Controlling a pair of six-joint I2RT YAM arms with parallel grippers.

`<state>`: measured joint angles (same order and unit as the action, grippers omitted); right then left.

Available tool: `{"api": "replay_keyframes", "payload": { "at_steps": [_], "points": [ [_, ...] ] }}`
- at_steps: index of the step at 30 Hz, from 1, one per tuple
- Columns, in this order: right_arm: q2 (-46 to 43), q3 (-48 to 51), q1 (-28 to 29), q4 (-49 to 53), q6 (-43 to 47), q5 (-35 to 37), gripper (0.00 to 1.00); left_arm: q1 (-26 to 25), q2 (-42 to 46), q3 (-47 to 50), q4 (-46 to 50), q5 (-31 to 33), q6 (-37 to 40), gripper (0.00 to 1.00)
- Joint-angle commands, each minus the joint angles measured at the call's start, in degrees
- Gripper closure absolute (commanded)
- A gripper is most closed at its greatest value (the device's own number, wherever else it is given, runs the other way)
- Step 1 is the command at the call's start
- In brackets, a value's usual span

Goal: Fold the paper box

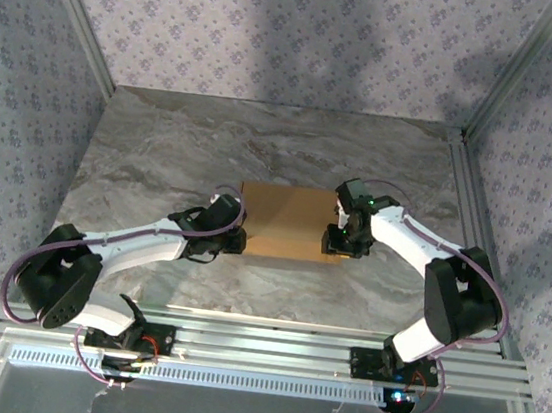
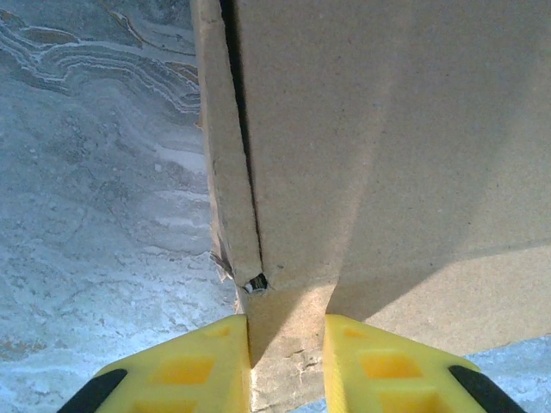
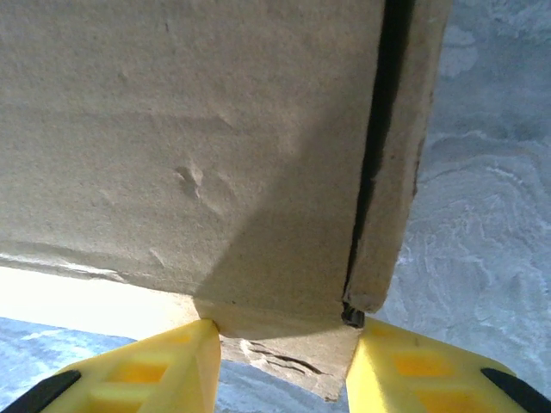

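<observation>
- Paper box [image 1: 289,220] lies flat at centre of table [image 1: 162,152]
- Left gripper [image 2: 287,335] closing on its left edge tab; right gripper [image 3: 284,340] part open around its right edge tab

— Looking down from above, can you read the creases on the paper box [image 1: 289,220]?
— No, too small. Its left and right ends are tucked under the left arm [image 1: 151,242] and the right arm [image 1: 407,245].
— And up close?
— The cardboard runs off the top of both wrist frames. The left fingers [image 2: 198,366] and right fingers [image 3: 413,366] are cut off at the bottom edge. Whether they actually pinch the flap, I can't tell.
</observation>
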<state>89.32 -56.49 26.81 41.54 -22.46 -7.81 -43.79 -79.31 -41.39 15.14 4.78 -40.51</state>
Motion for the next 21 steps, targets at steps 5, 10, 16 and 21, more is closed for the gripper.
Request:
{"api": "replay_keyframes", "payload": {
  "at_steps": [5, 10, 16, 21],
  "points": [
    [0.24, 0.28, 3.09, -0.32, -1.04, 10.53, 0.59, -0.07, -1.52, 1.15, 0.07, 2.58, 1.22, 0.76],
    [0.03, 1.04, 4.46, -1.43, -1.36, 13.58, 0.6, -0.22, -1.8, 1.46, -0.27, 3.88, 1.73, 0.78],
    [-0.17, 2.32, 4.9, -3.31, -1.77, 14.48, 0.61, -0.25, -2.37, 1.7, -0.71, 5.07, 1.93, 0.8],
    [-0.57, 2.42, 4.98, -3.83, -1.94, 14.01, 0.62, -0.32, -2.24, 1.46, -0.99, 5.23, 1.97, 0.8]
  ]
}}
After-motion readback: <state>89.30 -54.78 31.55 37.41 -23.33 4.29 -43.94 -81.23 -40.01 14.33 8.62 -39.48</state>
